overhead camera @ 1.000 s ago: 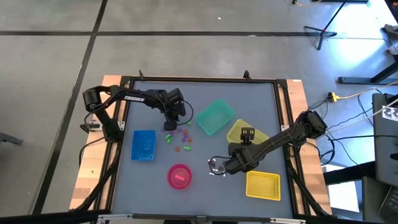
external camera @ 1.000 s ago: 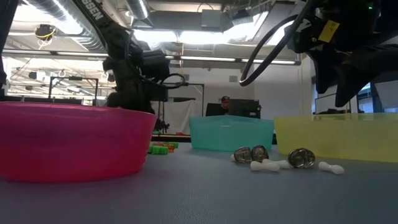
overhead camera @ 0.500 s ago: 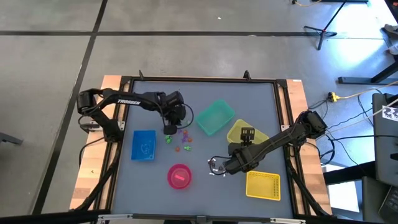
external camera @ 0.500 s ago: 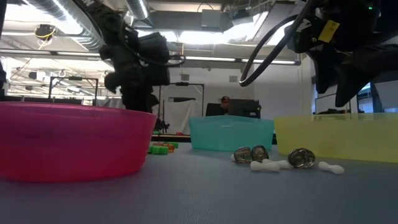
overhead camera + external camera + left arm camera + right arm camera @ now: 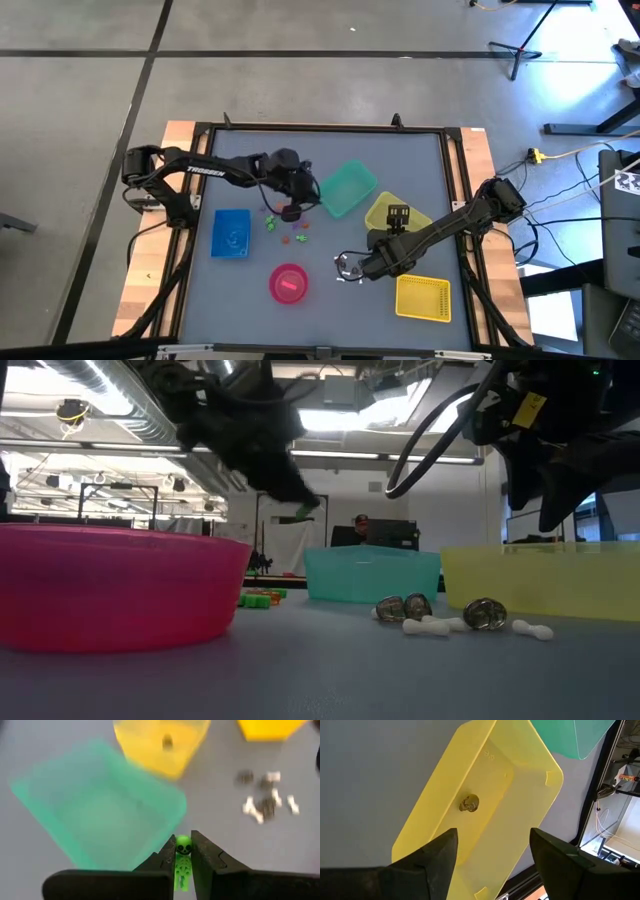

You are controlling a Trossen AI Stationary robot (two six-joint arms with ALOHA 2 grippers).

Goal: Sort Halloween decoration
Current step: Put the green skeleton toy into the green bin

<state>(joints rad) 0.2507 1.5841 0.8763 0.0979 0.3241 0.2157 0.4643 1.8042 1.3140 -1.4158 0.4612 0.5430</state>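
My left gripper (image 5: 297, 208) hangs above the table at the near-left edge of the green bin (image 5: 345, 190), shut on a tiny green skeleton (image 5: 183, 855), also seen as a green speck (image 5: 305, 510) in the low view. Loose purple, orange and green trinkets (image 5: 290, 228) lie on the table below it. My right gripper (image 5: 350, 268) waits open near dark skulls and white bones (image 5: 450, 615), above the yellow bin (image 5: 485, 805), which holds one dark skull (image 5: 469, 803). My left gripper pinches the skeleton's body (image 5: 182, 866) between its two fingers, and the head (image 5: 183, 843) sticks out at the fingertips. The fingers slant down from the table's left. The skeleton is lifted clear of the table and lies along the fingers.
A blue bin (image 5: 231, 233) lies at the left, a pink bowl (image 5: 288, 283) near the front edge, and a yellow mesh basket (image 5: 423, 297) at the front right. A person sits in the room behind the table (image 5: 362, 525).
My left gripper has risen from the trinket pile and swung toward the green bin near the table's far middle, tipping from pointing steeply down to a shallow slant. It stays shut and carries the green skeleton clear of the table.
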